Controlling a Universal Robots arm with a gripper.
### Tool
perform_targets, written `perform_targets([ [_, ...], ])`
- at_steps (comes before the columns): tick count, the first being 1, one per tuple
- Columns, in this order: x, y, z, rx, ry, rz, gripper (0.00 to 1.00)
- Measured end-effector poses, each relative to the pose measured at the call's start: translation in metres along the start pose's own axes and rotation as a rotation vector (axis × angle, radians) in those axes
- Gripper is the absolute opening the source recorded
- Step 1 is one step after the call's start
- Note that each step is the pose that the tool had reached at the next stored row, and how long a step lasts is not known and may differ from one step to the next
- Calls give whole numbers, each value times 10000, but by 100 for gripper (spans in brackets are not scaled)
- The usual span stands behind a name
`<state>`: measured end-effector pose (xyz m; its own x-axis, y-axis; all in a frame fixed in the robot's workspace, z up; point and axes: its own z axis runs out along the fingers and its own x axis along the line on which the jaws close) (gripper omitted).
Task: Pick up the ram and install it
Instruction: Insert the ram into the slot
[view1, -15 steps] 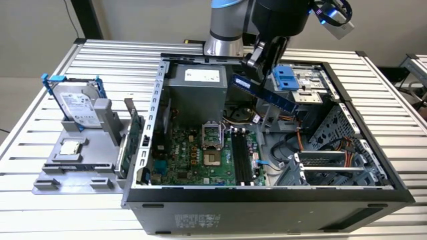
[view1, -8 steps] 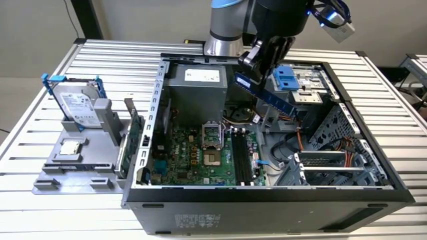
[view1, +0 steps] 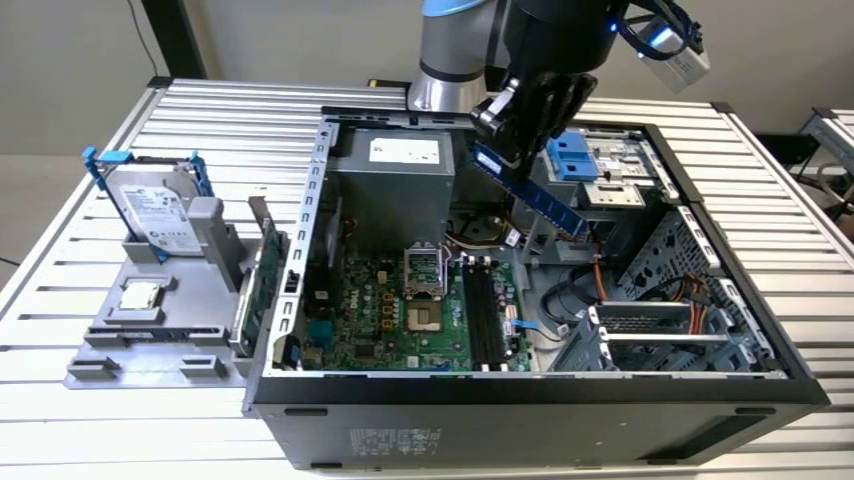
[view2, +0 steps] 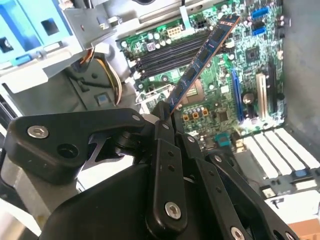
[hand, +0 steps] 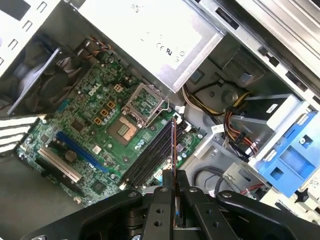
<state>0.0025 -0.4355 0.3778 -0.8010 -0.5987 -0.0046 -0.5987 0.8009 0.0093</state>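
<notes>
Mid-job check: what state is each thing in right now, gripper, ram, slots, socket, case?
Thin dark blue-green ram stick: held by one end, tilted, in the air over the open case.
Black gripper: shut on the ram stick.
Long black memory slots: empty.
Square silver processor socket: cover raised, no chip inside.
Dark grey metal computer case: lying flat, side open.

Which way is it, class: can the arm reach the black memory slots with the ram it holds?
Likely yes: the end effector, shut on the ram, hangs above the slots with nothing between them.
</notes>
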Motion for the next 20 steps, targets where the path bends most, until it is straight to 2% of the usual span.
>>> perform_targets([
  [10, 0, 0, 0, 8, -16, 1731, 0],
  [20, 0, 0, 0, 15, -30, 3175, 0],
])
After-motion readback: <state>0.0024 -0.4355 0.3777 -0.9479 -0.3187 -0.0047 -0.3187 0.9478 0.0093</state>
